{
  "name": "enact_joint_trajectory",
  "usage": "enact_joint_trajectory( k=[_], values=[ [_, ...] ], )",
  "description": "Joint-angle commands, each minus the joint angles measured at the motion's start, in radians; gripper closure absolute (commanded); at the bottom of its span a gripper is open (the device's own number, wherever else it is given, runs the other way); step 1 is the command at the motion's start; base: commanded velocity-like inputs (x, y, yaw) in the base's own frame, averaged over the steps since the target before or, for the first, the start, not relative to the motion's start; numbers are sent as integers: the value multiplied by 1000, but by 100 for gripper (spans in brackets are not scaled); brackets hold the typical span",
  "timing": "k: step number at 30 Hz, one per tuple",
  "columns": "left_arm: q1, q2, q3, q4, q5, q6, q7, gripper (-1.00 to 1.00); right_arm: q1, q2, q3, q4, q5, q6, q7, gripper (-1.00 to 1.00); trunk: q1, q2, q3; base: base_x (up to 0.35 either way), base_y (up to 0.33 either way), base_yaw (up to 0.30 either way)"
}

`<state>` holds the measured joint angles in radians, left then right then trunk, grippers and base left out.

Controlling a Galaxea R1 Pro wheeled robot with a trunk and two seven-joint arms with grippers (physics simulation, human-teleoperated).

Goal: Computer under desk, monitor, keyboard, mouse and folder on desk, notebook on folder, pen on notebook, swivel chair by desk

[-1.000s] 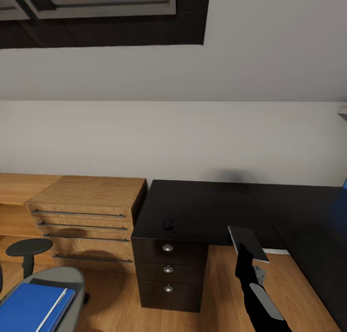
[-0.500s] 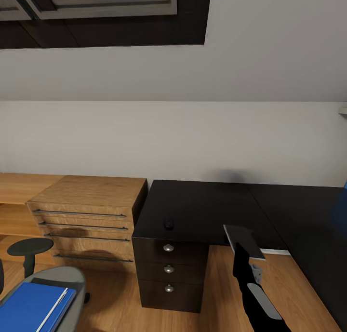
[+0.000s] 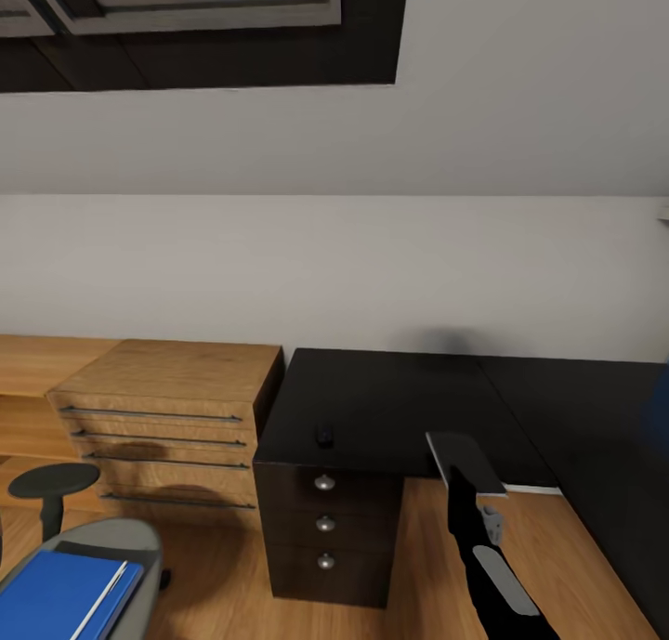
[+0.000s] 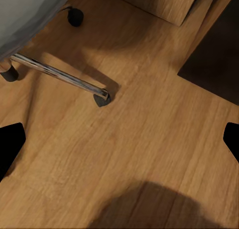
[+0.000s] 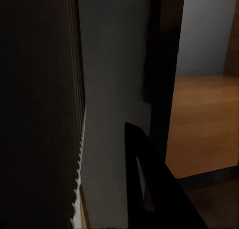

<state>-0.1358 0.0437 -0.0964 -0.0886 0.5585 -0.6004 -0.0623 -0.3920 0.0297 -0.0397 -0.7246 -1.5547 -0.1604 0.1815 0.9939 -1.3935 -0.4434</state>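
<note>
Dark grey notebook [image 3: 466, 463] clamped in right jaws [image 3: 462, 482], spiral edge seen in right wrist view, poised at front edge of desk [image 3: 390, 403]. Blue folder [image 3: 58, 595] on swivel chair [image 3: 102, 540], far left. Left jaws [image 4: 119, 139] spread, empty.

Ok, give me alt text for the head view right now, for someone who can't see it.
The right gripper holds up the notebook at the front edge of the black desk, where the mouse lies above the drawers. Lower left, the blue folder rests on the swivel chair.
</note>
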Motion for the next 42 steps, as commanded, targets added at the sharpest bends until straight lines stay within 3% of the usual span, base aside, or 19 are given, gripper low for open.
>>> enact_joint_trajectory(
  k=[1, 11, 42],
  values=[
    [-1, 0, -8, 1, 11, -3, -5, -100, -1, 1, -1, 1, -9, -1, 6, 100, 0, -1, -1, 275, 0, 0],
    [-1, -1, -8, 1, 10, -2, -5, -100, -1, -3, 0, -1, -5, -1, 7, 100, 0, -1, -1, 153, 0, 0],
    [-1, -1, -8, 1, 9, -4, -5, -100, -1, -1, -3, 1, -6, -2, 7, 100, 0, -1, -1, 2, 0, 0]
  ],
)
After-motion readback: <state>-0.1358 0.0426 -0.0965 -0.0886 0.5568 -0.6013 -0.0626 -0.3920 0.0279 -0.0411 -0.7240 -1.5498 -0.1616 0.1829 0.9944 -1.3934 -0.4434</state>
